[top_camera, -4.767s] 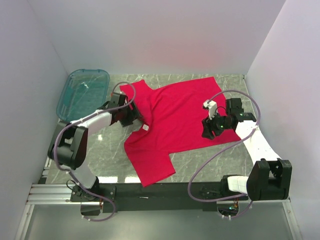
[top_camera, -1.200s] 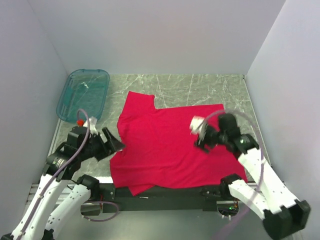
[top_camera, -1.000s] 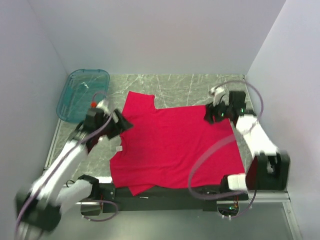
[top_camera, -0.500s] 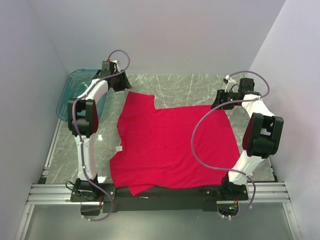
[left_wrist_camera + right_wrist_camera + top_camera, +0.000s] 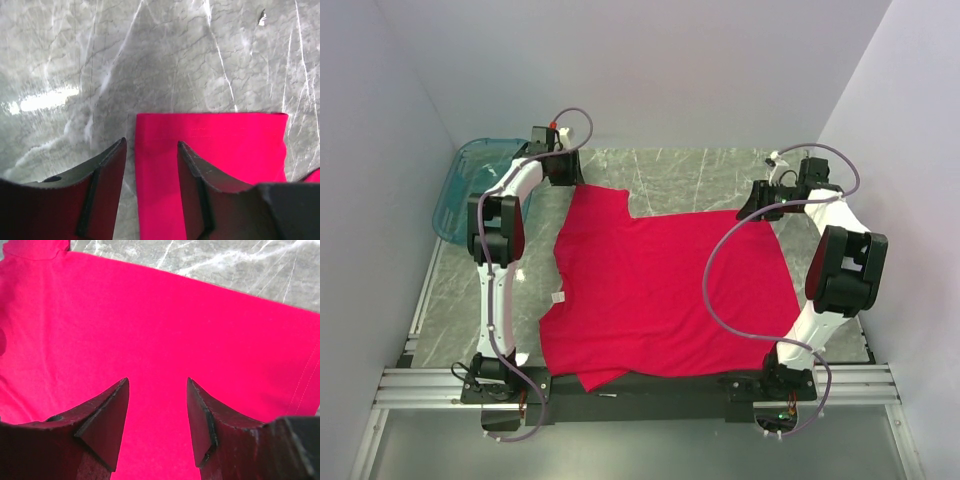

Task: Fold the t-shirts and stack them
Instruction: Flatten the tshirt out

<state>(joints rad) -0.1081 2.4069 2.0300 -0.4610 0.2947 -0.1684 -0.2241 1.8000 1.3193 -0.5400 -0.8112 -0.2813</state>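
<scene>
The red t-shirt (image 5: 665, 285) lies spread flat on the marble table, its small white neck label (image 5: 558, 297) at its left edge. A sleeve points to the far left and the near edge reaches the black front rail. My left gripper (image 5: 570, 172) is open and empty just above the far-left sleeve; in the left wrist view the sleeve end (image 5: 210, 145) lies between and beyond the open gripper (image 5: 151, 145). My right gripper (image 5: 757, 204) is open and empty over the shirt's far right corner, with red cloth (image 5: 150, 325) under it (image 5: 157, 382).
The see-through teal tub (image 5: 460, 190) stands at the far left, beside the left arm. Walls close in the table on the left, back and right. Bare marble (image 5: 690, 170) shows beyond the shirt. The black rail (image 5: 650, 385) runs along the near edge.
The shirt was dragged toward the near edge and spread flat, then both arms swung to its far corners. In the last half second the left gripper shifted right, toward the sleeve.
</scene>
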